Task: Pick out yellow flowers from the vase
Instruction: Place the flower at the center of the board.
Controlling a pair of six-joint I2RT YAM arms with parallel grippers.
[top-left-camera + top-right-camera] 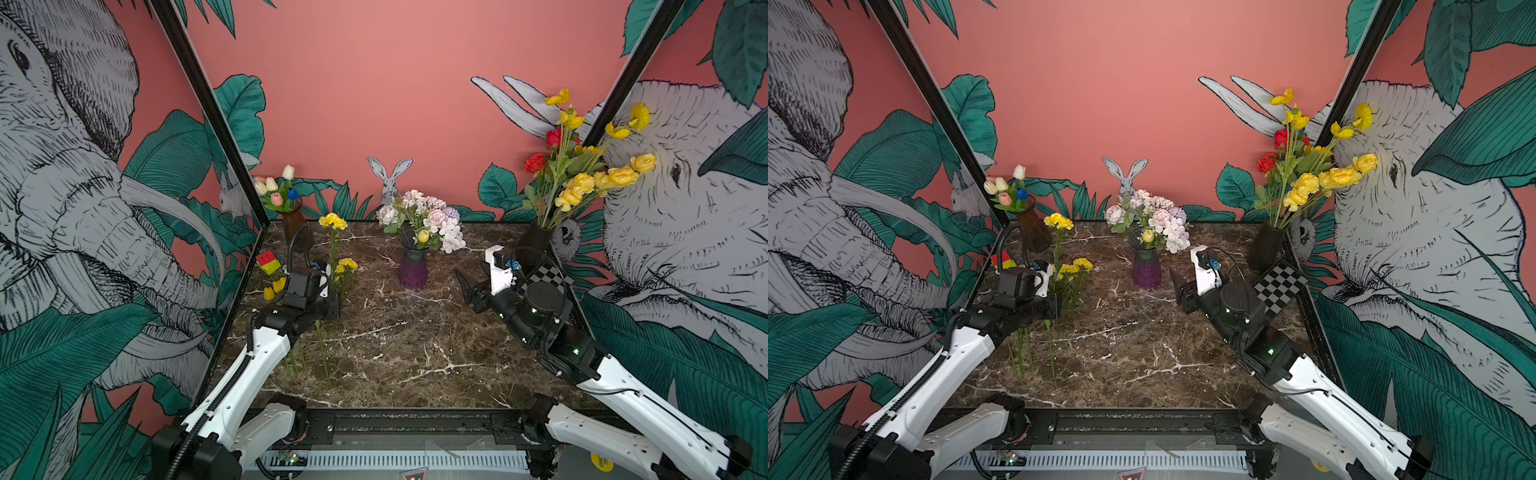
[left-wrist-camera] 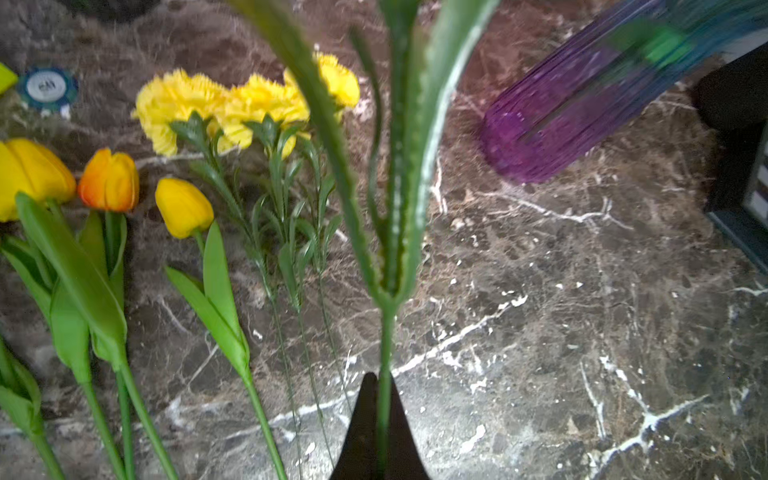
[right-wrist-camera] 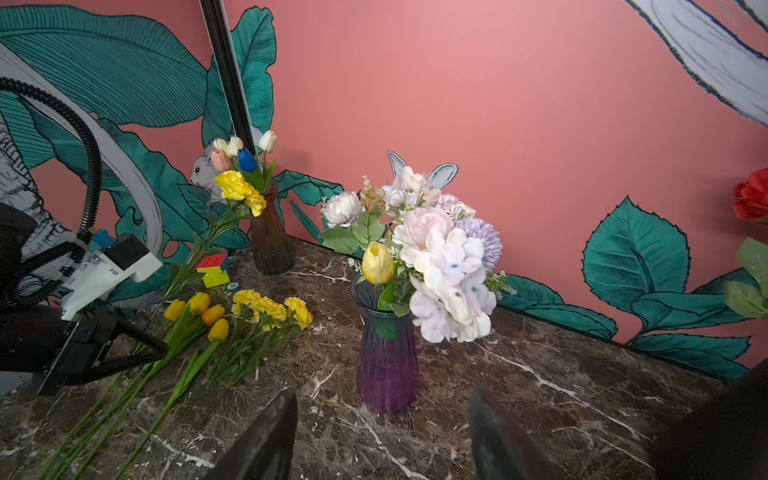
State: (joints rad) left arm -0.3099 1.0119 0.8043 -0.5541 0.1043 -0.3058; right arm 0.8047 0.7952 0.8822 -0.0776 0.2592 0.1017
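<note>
My left gripper (image 2: 383, 378) is shut on the thin green stem (image 2: 386, 332) of a yellow carnation. The carnation stands upright, with its frilly head (image 1: 332, 221) high above the table. Beside that gripper, yellow tulips (image 2: 183, 208) and yellow carnations (image 2: 224, 108) lie flat on the marble. The purple glass vase (image 1: 412, 270) stands mid-table. It holds pale pink, white and lilac blooms and one yellow tulip (image 3: 377, 257). My right gripper (image 3: 384, 392) is open and empty, high over the table just right of the purple vase and facing it.
At the back right a black vase (image 1: 536, 245) holds tall yellow blooms (image 1: 582, 185) and red roses. A brown vase (image 1: 293, 220) of mixed tulips stands back left, with a colour cube (image 1: 268, 262) near it. A checkerboard card (image 1: 548, 276) lies behind my right arm.
</note>
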